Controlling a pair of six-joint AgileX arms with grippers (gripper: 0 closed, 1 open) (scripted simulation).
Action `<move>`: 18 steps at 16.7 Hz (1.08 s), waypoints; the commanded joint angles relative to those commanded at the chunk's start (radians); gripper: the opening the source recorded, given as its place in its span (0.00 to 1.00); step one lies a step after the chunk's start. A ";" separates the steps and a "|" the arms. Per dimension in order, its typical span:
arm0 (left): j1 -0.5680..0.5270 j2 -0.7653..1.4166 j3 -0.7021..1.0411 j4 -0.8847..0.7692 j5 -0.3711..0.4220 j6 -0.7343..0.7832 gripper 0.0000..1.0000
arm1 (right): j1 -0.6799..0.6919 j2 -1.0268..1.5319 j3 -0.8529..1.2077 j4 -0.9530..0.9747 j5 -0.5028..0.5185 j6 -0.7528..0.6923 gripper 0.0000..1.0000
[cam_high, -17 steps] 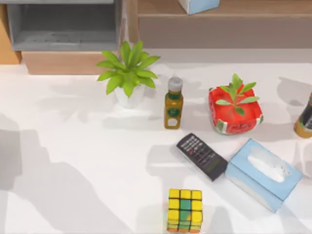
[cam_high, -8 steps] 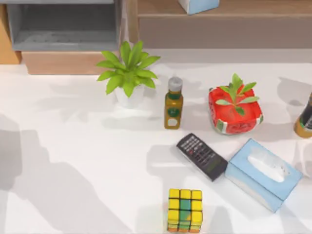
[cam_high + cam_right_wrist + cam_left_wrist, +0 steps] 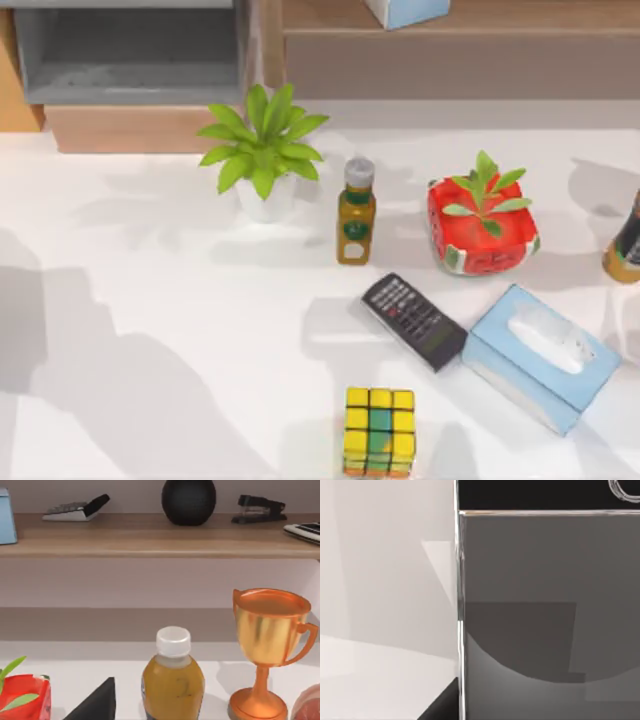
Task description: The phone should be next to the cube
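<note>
One phone (image 3: 414, 321), one cube (image 3: 379, 431), two plants (image 3: 262, 150), two tissue boxes (image 3: 540, 356), two bottles (image 3: 355, 211), one gold cup (image 3: 267, 650).

No readable text, brand, number or sign anywhere. Rows of small pale and red buttons on the remote control, markings too small to read. A dark green round label on the olive bottle (image 3: 355, 212) near the tabletop's middle, nothing legible on it. A dark label on the bottle at the right edge (image 3: 626, 243), blurred past reading. A faint dark mark on the amber bottle (image 3: 173, 677) in the right wrist view, not decipherable. Plain coloured squares on the cube (image 3: 379, 431), no lettering. No engraving visible on the trophy (image 3: 267, 645).
</note>
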 joint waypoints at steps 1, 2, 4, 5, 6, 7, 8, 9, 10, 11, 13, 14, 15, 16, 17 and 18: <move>0.000 -0.007 0.006 -0.007 0.000 0.000 0.00 | 0.000 0.000 0.000 0.000 0.000 0.000 1.00; 0.000 -0.008 0.006 -0.007 0.000 -0.001 0.00 | 0.000 0.000 0.000 0.000 0.000 0.000 1.00; 0.000 -0.004 0.004 -0.005 0.000 0.001 0.00 | 0.000 0.000 0.000 0.000 0.000 0.000 1.00; 0.000 -0.004 0.004 -0.005 0.000 0.001 0.00 | 0.000 0.000 0.000 0.000 0.000 0.000 1.00; -0.003 -0.012 0.012 -0.007 -0.001 -0.001 0.00 | 0.000 0.000 0.000 0.000 0.000 0.000 1.00; -0.008 -0.027 0.025 -0.010 0.000 -0.004 0.00 | 0.000 0.000 0.000 0.000 0.000 0.000 1.00; -0.018 -0.047 0.039 -0.014 0.001 -0.009 0.00 | 0.000 0.000 0.000 0.000 0.000 0.000 1.00; -0.031 -0.069 0.053 -0.020 0.003 -0.017 0.00 | 0.000 0.000 0.000 0.000 0.000 0.000 1.00; -0.048 -0.093 0.065 -0.026 0.005 -0.027 0.00 | 0.000 0.000 0.000 0.000 0.000 0.000 1.00; -0.068 -0.118 0.077 -0.033 0.008 -0.039 0.00 | 0.000 0.000 0.000 0.000 0.000 0.000 1.00; -0.118 -0.171 0.095 -0.048 0.015 -0.071 0.00 | 0.000 0.000 0.000 0.000 0.000 0.000 1.00; -0.147 -0.198 0.102 -0.056 0.019 -0.092 0.00 | 0.000 0.000 0.000 0.000 0.000 0.000 1.00; -0.179 -0.224 0.108 -0.065 0.023 -0.116 0.00 | 0.000 0.000 0.000 0.000 0.000 0.000 1.00; -0.214 -0.250 0.113 -0.073 0.027 -0.143 0.00 | 0.000 0.000 0.000 0.000 0.000 0.000 1.00; -0.251 -0.274 0.116 -0.082 0.030 -0.173 0.00 | 0.000 0.000 0.000 0.000 0.000 0.000 1.00; -0.290 -0.295 0.118 -0.092 0.033 -0.208 0.00 | 0.000 0.000 0.000 0.000 0.000 0.000 1.00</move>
